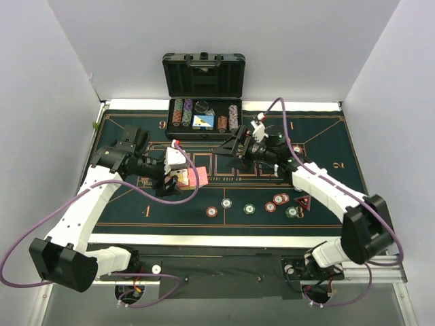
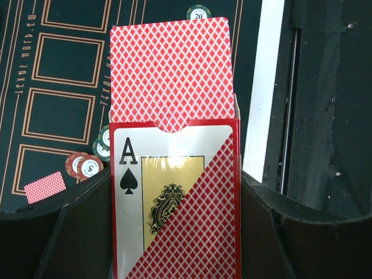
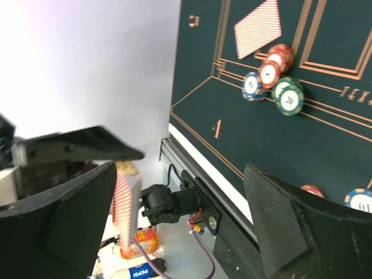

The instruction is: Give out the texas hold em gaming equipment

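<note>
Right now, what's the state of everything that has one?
black case: lid open
card box: top open, deck sticking out
left gripper: jaws shut on card box
right gripper: jaws open
single card: face down on felt

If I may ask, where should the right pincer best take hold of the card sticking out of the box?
Grip the card by its exposed upper part, above the box, coming over its free top edge with a finger on each flat side. It is flat, and its lower part sits inside the box, which the left pincer holds.
</note>
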Controlling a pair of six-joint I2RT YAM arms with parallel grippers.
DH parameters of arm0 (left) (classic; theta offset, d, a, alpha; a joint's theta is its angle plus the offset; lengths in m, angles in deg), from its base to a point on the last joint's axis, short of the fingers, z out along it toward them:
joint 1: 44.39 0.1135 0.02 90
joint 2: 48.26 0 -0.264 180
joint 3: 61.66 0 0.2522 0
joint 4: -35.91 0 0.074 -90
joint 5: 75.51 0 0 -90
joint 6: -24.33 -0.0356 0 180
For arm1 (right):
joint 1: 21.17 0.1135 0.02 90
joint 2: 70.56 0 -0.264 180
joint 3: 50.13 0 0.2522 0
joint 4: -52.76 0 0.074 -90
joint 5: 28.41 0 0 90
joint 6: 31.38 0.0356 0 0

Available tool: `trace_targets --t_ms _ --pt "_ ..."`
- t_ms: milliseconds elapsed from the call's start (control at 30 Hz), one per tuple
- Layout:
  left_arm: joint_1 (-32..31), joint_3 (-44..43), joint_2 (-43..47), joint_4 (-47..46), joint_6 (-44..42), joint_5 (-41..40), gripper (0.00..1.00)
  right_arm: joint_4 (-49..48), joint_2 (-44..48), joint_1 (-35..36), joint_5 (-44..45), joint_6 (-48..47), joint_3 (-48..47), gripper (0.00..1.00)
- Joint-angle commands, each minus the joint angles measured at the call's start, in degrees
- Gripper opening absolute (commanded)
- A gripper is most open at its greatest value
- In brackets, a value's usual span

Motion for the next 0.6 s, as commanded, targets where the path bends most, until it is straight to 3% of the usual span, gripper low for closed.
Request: trace_targets --t_ms 0,133,333,567 --pt "0.0 -0.9 0.7 -1.5 -1.1 2.6 0.14 -0.6 6.9 0.2 -0.2 -1.1 1.4 0.86" --pt "0.0 -1.2 0.2 -1.8 -1.1 2.6 0.14 -3.7 8.9 2.3 -1.1 1.7 2.9 0.87" --pt "0.0 -1.7 -0.2 -1.9 -1.1 2.7 0.14 1.6 4.8 10.4 1.5 -1.3 -1.5 0.87" --pt "0.0 -1.5 -0.2 -2.1 -1.1 2.6 0.14 -2.5 3.0 12.8 2.0 1.3 -1.0 0.86"
